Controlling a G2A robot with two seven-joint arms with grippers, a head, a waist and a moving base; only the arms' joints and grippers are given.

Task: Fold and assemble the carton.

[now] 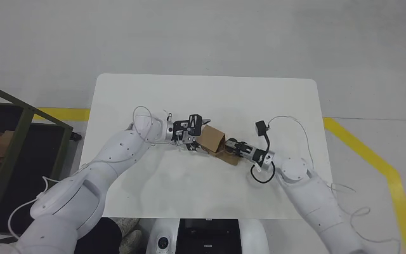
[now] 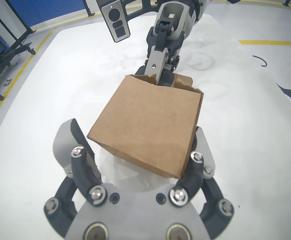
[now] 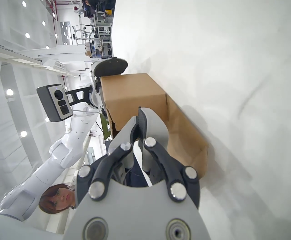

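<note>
Step in hand: squaring up the carton [image 1: 212, 138], which lies on its side mid-way across the white desk [image 1: 158, 95], between both arms.

- Right claw [image 3: 138, 120]: narrow, apparently pinching the far wall edge.
- Left claw [image 2: 136, 134]: wide, straddling the near end.

Next, probably: close the left claw, then press the flaps in.

Room: grey floor [image 1: 190, 32], yellow tape [image 1: 365, 143].

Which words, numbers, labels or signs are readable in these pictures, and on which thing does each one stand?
None can be read.
The carton is plain brown cardboard with no print on the faces that show.
The grey camera box on the arm shows no legible marking.
</note>
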